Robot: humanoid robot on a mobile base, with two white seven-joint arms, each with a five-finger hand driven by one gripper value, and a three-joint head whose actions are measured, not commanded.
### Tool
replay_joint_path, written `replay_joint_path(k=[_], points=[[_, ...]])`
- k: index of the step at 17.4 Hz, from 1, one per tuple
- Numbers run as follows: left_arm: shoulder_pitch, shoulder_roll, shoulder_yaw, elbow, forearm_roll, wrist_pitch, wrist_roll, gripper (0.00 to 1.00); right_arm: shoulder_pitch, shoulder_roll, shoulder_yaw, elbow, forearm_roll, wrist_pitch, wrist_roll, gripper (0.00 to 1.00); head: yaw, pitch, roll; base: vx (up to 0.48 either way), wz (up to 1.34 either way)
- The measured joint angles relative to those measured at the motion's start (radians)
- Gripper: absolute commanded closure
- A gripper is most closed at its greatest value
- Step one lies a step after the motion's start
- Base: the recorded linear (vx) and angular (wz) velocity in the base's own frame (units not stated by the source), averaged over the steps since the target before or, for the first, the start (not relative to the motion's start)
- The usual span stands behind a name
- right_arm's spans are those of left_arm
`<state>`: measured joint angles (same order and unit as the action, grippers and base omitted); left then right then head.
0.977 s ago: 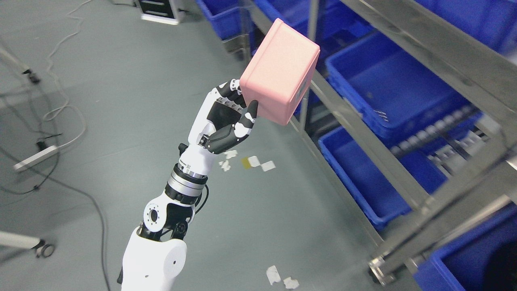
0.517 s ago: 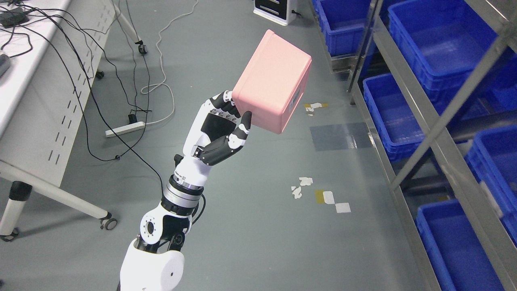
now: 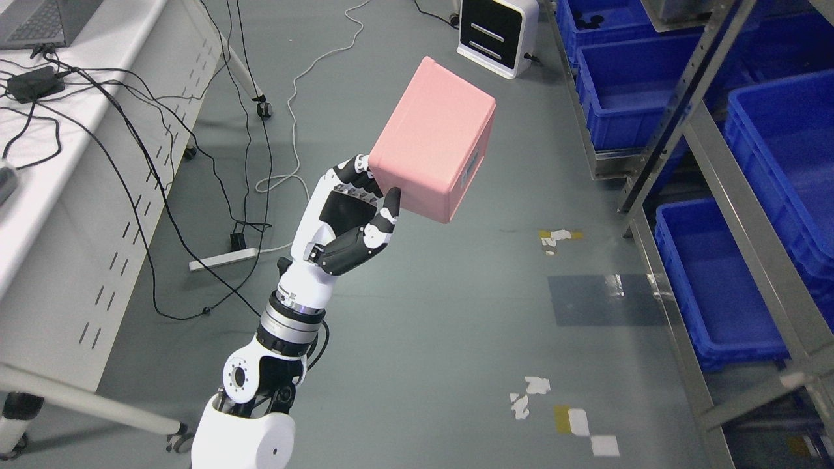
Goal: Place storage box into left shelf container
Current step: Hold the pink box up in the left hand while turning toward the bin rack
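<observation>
My left hand (image 3: 365, 195) is shut on a pink storage box (image 3: 433, 140) and holds it tilted, high above the grey floor, in the middle of the head view. The thumb (image 3: 389, 203) presses on the box's near lower edge; the other fingers are behind it. The metal shelf (image 3: 723, 176) with blue containers (image 3: 619, 91) stands at the right, well apart from the box. My right arm is out of view.
A white table (image 3: 71, 215) with cables and a laptop stands at the left. A power strip (image 3: 221, 259) and cables lie on the floor. A white device (image 3: 498, 32) stands at the top. Tape scraps (image 3: 573, 423) mark the floor.
The whole picture has swung, so the camera has moved: the shelf has slid to the right and the table has come in at the left. The hand still holds the box the same way.
</observation>
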<state>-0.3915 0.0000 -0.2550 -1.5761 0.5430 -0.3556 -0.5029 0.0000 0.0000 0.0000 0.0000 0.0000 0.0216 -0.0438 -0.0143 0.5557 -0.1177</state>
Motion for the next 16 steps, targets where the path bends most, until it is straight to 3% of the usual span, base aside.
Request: replay_joint_path(k=[12, 16], points=[[0.127, 0.000, -0.016, -0.001, 0.000, -0.003, -0.099, 0.98, 0.000, 0.000, 0.000, 0.000, 0.000, 0.000, 0.000, 0.00, 0.0000, 0.000, 0.000, 0.547, 0.09], [0.160, 0.000, -0.033, 0.007, -0.018, -0.032, -0.133, 0.98, 0.000, 0.000, 0.000, 0.000, 0.000, 0.000, 0.000, 0.00, 0.0000, 0.000, 0.000, 0.551, -0.38]])
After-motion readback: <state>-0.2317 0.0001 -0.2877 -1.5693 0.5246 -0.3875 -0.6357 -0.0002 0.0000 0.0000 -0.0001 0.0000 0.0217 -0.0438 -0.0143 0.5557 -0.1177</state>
